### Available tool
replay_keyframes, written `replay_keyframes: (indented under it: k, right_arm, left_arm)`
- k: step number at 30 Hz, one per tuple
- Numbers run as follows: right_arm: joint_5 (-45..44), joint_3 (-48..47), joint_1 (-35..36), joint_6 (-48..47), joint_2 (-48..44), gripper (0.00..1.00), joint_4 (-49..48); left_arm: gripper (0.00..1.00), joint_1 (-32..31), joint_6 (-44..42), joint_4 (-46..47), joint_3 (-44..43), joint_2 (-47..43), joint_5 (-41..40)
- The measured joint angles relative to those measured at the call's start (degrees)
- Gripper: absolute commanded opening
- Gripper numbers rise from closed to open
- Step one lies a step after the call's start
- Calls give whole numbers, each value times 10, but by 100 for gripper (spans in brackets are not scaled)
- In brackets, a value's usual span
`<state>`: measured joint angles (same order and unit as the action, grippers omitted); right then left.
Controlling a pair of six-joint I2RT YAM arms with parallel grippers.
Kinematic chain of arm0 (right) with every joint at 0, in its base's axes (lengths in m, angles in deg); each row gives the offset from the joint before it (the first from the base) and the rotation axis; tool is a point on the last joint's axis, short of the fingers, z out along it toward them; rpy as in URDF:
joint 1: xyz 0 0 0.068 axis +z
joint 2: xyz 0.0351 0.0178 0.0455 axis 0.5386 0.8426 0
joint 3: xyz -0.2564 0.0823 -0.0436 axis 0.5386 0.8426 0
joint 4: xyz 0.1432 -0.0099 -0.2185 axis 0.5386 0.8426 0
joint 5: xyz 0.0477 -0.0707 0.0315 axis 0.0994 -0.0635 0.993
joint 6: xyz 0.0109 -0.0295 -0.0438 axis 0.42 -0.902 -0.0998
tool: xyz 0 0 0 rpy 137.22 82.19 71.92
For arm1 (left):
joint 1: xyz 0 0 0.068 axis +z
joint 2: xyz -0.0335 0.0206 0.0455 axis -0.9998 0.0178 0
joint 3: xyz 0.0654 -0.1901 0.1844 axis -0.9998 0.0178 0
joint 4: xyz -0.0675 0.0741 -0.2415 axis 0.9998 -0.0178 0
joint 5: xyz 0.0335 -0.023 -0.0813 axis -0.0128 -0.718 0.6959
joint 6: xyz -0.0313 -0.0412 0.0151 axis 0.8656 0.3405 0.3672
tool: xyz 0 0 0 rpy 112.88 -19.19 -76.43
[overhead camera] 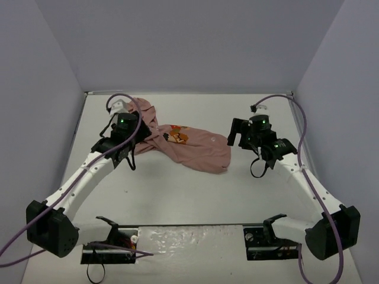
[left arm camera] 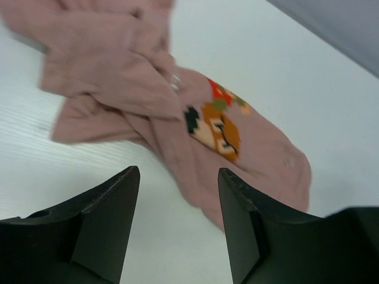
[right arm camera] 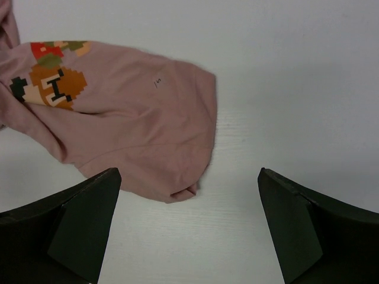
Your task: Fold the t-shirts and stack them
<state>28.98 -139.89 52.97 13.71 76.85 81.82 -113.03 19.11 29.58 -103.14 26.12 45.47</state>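
T-shirt [overhead camera: 188, 148] lies crumpled on the worktop [overhead camera: 177, 201]; both sets of fingers are spread and hold nothing.

The pink t-shirt is bunched and twisted toward the worktop's far left. Its smoother end reaches the worktop's middle, and the pixel-style chest graphic [left arm camera: 216, 127] faces up. The left fingers [left arm camera: 109, 207] hang over the worktop's far left, parted, with nothing gripped between them. The right fingers [right arm camera: 77, 219] hover over the worktop's far right, spread wide and clear of the cloth.

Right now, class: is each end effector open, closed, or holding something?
Left end effector: open, not gripping the crumpled dusty-pink cotton t-shirt.
Right end effector: wide open, empty.
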Motion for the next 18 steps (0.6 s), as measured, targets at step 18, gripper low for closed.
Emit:
replay_keyframes:
  k: [18]
  right_arm:
    - [14,10,3,42,101,95,-34]
  left_arm:
    - [46,252,-1,63,-57,315,201]
